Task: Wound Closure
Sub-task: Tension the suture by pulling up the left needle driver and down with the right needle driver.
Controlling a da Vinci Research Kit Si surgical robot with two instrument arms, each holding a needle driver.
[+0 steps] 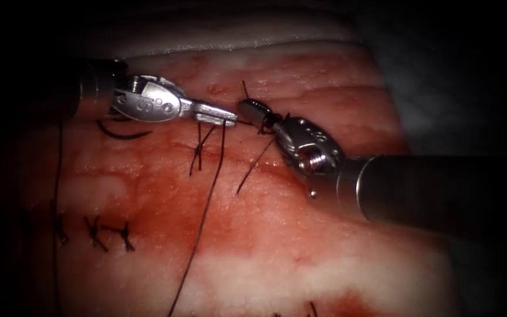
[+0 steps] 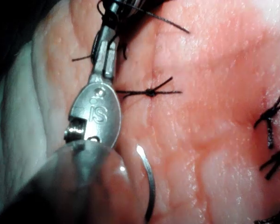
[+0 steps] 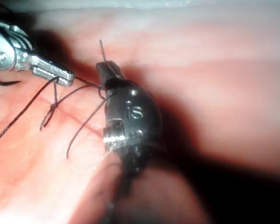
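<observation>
The left end effector [image 1: 221,115] lay flat over the tissue [image 1: 300,252], its jaws closed on the thread [image 1: 206,205] right beside the newest knot [image 1: 198,150]. From that grip a long strand ran down across the tissue, away from the knot, and a short dark stretch crossed from the left tool's tip to the right end effector [image 1: 253,110]. The right tool's jaws were closed too, pinching thread just on the right of the knot, with a short stub standing up past its tip and a loose tail [image 1: 253,167] trailing down beside the knot. Neither tool held the needle [image 1: 121,134]. It lay free on the tissue's surface, to the left of the knot and just under the left tool's wrist, not stuck in the flesh; in the left wrist view the needle [image 2: 149,186] showed as a thin bright curve resting on the tissue close to the tool's joint. The knot [image 2: 150,92] sat tied with its ends spread out, just beside the left end effector [image 2: 106,58]. Further from the knot, older tied stitches [image 1: 95,232] sat in a row across red fluid [image 1: 224,226] staining the tissue. In the right wrist view the right end effector [image 3: 107,72] faced the left end effector [image 3: 60,74], thread looping between them.
</observation>
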